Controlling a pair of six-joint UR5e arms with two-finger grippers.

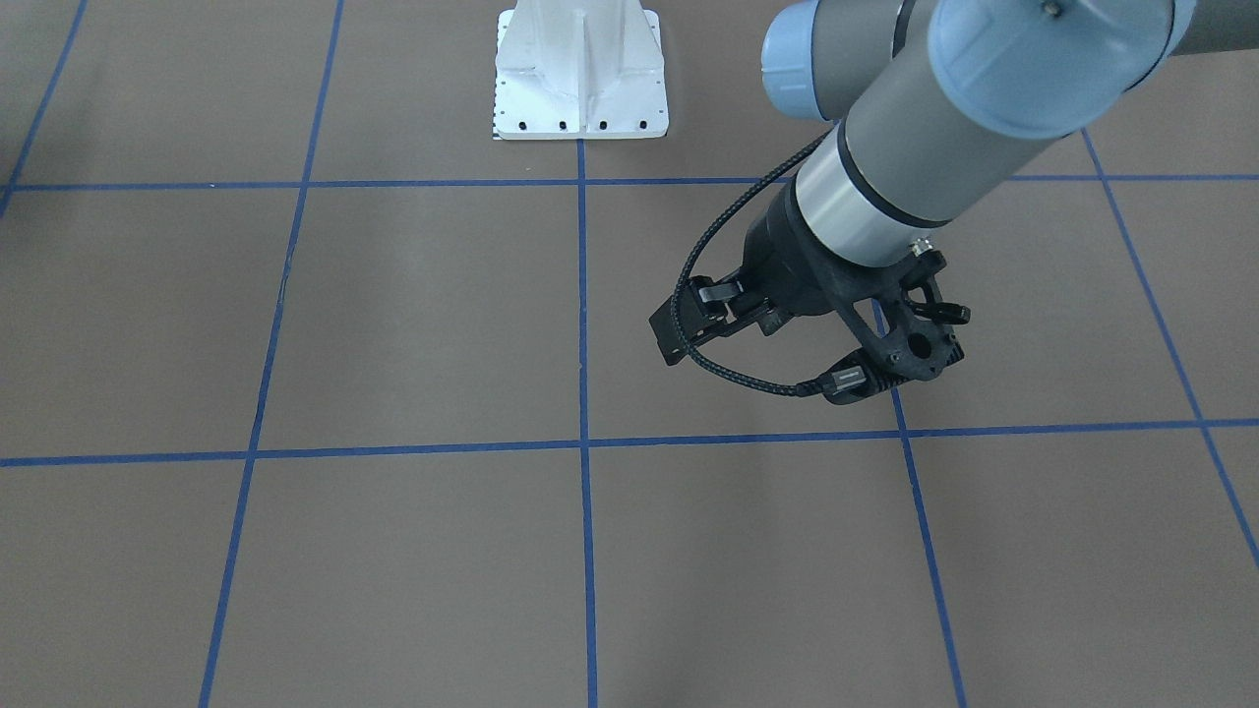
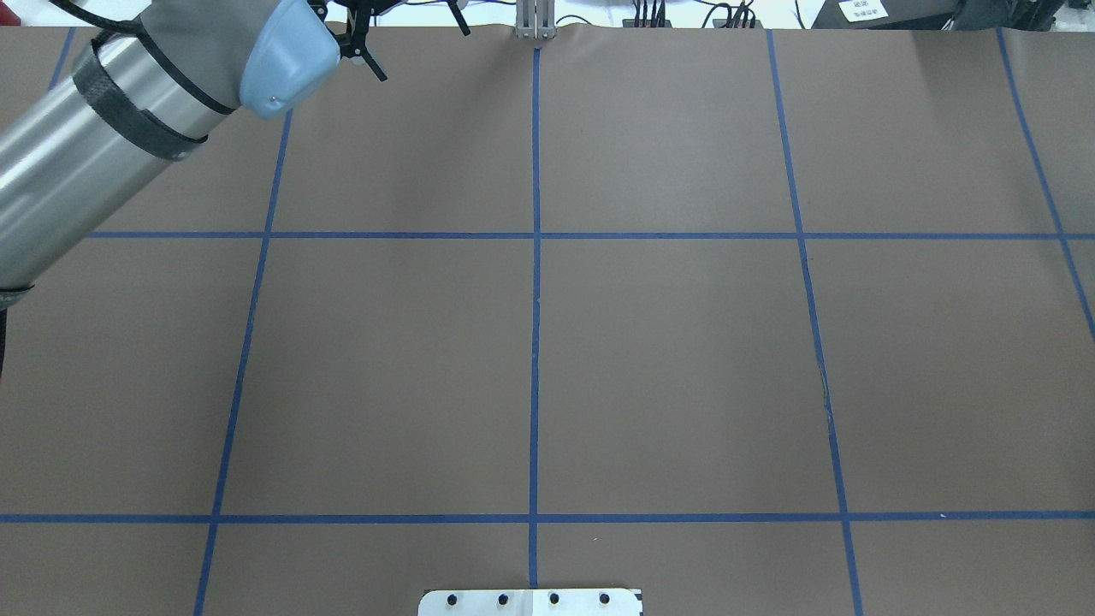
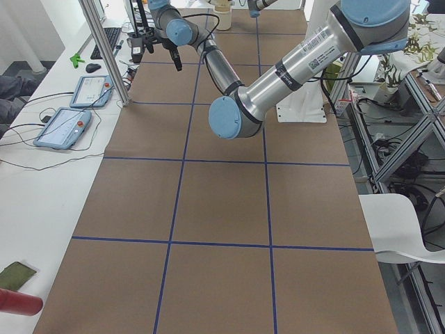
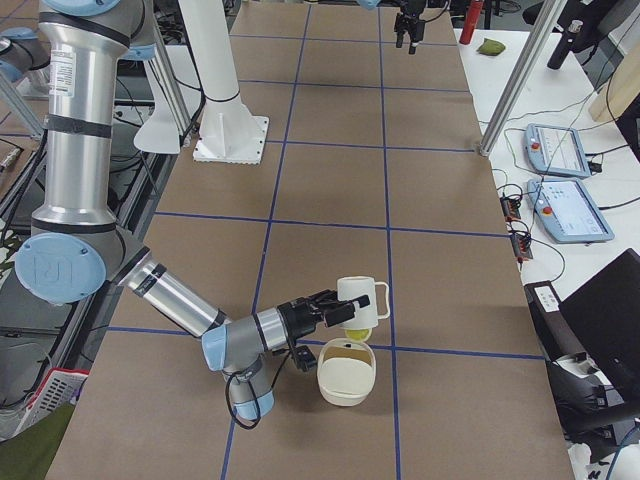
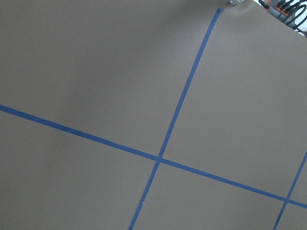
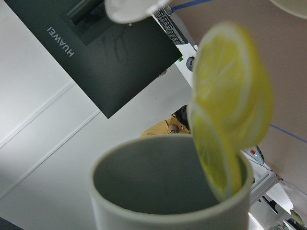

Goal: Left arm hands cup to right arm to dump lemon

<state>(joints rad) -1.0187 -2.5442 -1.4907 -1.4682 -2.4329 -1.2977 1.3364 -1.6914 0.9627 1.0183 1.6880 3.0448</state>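
The off-white cup (image 4: pixel 362 302) hangs tipped above the table's right end, at the tip of my right gripper (image 4: pixel 335 311). Those fingers are closed on it. A yellow-green lemon (image 4: pixel 355 333) piece sits at the cup's lowered mouth. In the right wrist view the lemon (image 6: pixel 230 110) slice slides over the cup's rim (image 6: pixel 144 158), past the dark grey inside. Just under the cup stands a cream bowl (image 4: pixel 346 374) with an arched handle. My left gripper (image 1: pixel 684 324) hovers open and empty over the brown table on the other side, with a braided cable looping below it.
The white robot base mount (image 1: pixel 580 79) stands at the table's middle edge. Two tablets (image 4: pixel 565 180) and a dark monitor (image 4: pixel 600 330) lie beyond the table's far side, by a metal post (image 4: pixel 515 85). Blue tape lines (image 2: pixel 535 342) grid the brown table.
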